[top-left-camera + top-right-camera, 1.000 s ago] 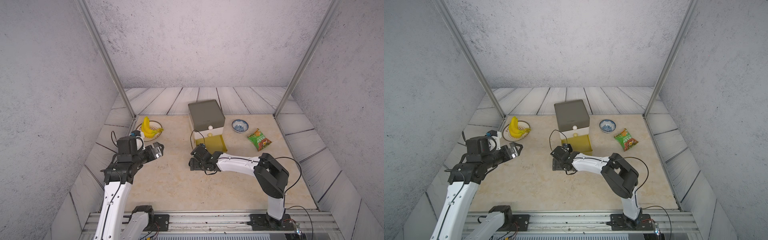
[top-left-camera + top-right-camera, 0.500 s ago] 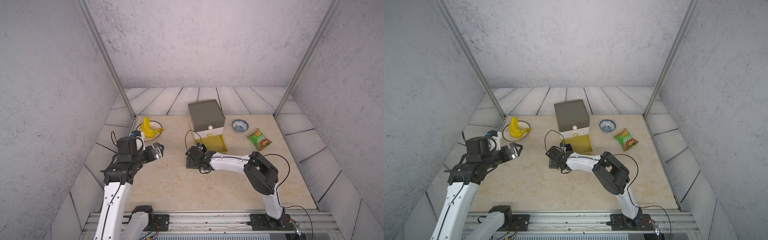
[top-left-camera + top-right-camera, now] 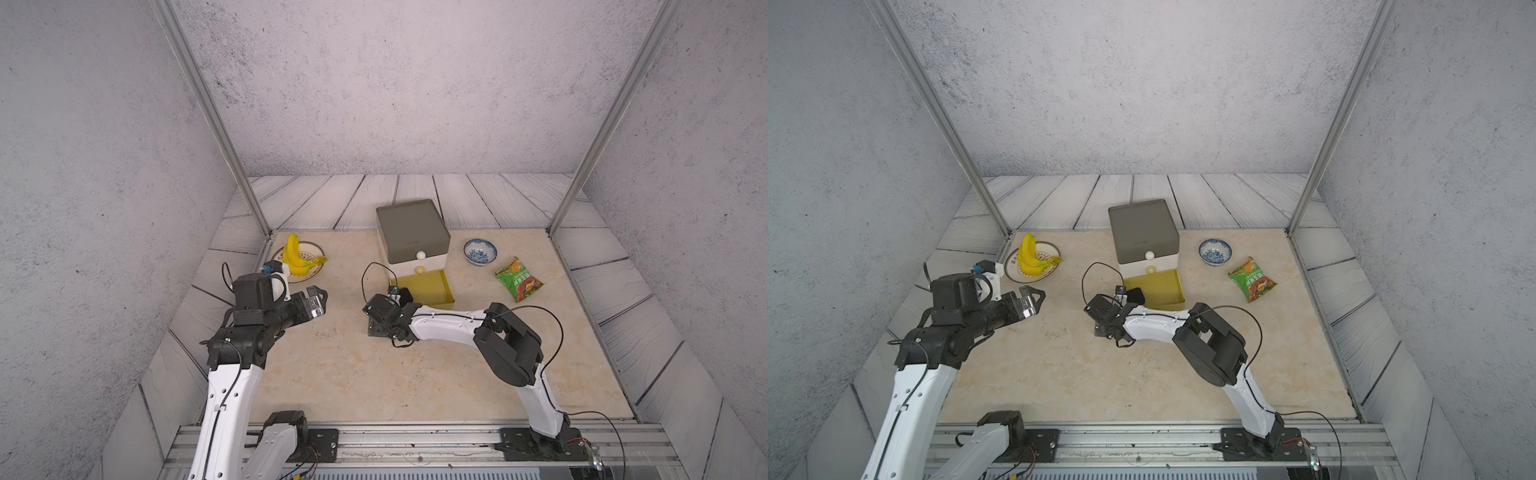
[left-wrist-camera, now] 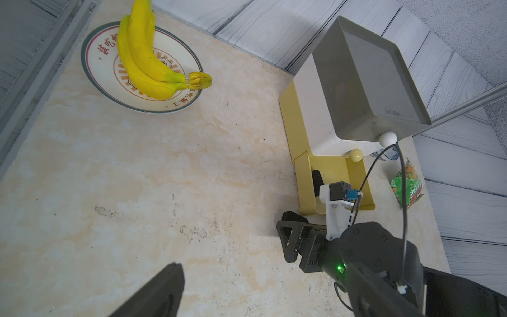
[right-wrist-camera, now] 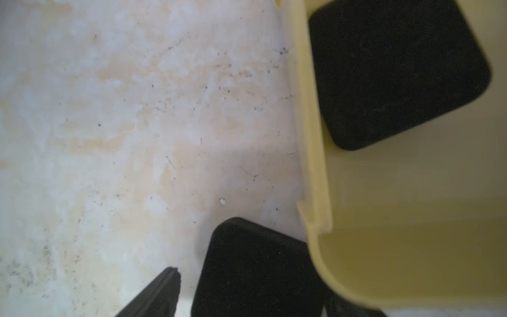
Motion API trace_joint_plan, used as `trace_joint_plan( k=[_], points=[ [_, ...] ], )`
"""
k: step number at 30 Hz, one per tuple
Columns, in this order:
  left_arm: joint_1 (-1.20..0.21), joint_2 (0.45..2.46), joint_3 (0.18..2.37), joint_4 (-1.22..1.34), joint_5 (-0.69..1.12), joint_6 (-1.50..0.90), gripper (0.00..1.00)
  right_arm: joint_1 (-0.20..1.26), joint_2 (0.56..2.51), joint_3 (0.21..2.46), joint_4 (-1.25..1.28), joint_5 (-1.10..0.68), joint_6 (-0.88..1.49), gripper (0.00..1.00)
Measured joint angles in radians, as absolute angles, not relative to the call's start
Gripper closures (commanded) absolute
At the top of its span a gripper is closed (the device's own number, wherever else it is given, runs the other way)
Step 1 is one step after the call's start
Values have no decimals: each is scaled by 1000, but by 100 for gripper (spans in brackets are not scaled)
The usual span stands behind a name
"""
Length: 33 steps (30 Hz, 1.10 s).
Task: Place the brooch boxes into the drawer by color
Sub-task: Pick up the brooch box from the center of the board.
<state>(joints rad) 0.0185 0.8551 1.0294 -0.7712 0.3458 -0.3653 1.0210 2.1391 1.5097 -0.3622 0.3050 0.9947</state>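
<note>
R gripper (image 3: pixel 377 329) has shifted frame-left of yellow plastic drawer (image 5: pixel 315 164), jaws spread astride matte black rounded box (image 5: pixel 258 269). L gripper (image 3: pixel 318 303), mid-left, jaws wide.

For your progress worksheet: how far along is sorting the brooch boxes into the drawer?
Done: one black box lies in the open yellow drawer. In hand: the right end effector straddles a second black box on the table beside it, not yet gripped. Remaining: dropping it in. No red or blue boxes show; the upper drawers are shut.

Soft even light, right wrist view blurred
</note>
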Motion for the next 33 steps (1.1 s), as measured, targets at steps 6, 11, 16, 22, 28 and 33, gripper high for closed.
trace_joint_plan(
  k=[6, 11, 16, 22, 28, 33],
  points=[
    [25, 855, 1026, -771, 349, -361, 2, 1029, 2140, 1511, -364, 324, 998, 25],
    [27, 855, 1023, -770, 355, -359, 2, 1034, 2153, 1523, -361, 336, 998, 34],
    [33, 854, 1019, -770, 356, -358, 2, 1040, 2164, 1537, -356, 344, 995, 36],
    [39, 844, 1018, -771, 361, -358, 2, 1042, 2164, 1538, -355, 344, 990, 46],
    [39, 838, 1018, -775, 363, -359, 2, 1057, 2138, 1488, -280, 320, 923, 56],
    [39, 834, 1018, -781, 363, -363, 2, 1092, 2033, 1391, -228, 299, 851, 56]
  ],
)
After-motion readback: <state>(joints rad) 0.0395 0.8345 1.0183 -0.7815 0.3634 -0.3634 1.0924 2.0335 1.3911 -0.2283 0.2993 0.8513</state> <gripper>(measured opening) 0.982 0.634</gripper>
